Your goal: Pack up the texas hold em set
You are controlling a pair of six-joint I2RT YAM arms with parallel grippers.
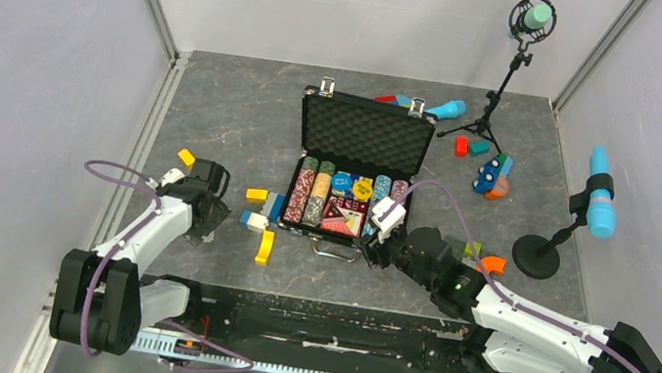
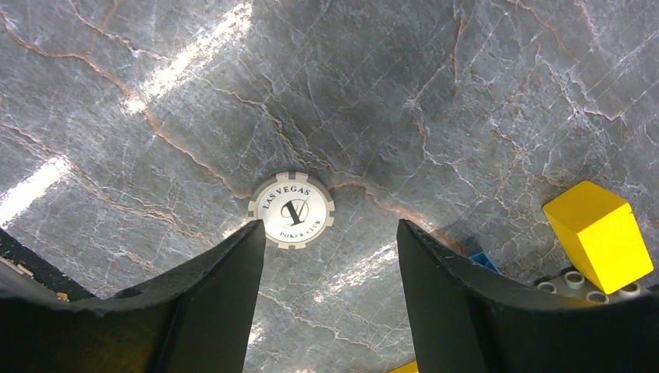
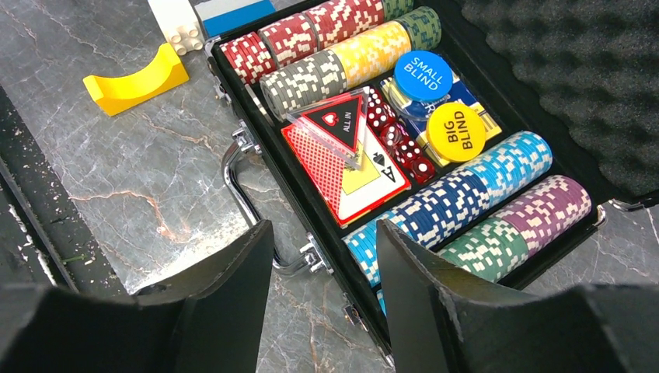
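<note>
Lying open at the middle of the grey marbled table point(image 1: 239, 113): black briefcase point(image 1: 329, 237), metal handle point(image 3: 247, 186) toward the near edge, foam-lined lid point(image 1: 364, 137) tipped up on the far side. Packed inside, rows of poker chips point(image 3: 458, 194) standing on edge: red, grey, yellow and green along the left side, blue, green and purple along the right. Between those rows, a card deck point(image 3: 353, 183) showing an ace of spades, with a clear triangular ALL IN marker point(image 3: 334, 124) on top. Just beyond, red dice point(image 3: 396, 136), then a blue SMALL BLIND button point(image 3: 422, 75) and a yellow BIG BLIND button point(image 3: 455, 130).

Outside the case, well to its left: one white chip point(image 2: 291, 210) flat on the table, printed LAS VEGAS POKER CLUB. Left gripper point(image 2: 330, 227) low over it, fingers spread, nothing pinched; chip close by the left fingertip, contact impossible to judge. Yellow block point(image 2: 598, 233) off to one side of the wrist view.

Right gripper point(image 3: 325, 229) above the near right corner of the case, beside the handle, fingers spread and holding nothing. Loose toy blocks point(image 1: 260, 221) scattered between left arm and case.
</note>
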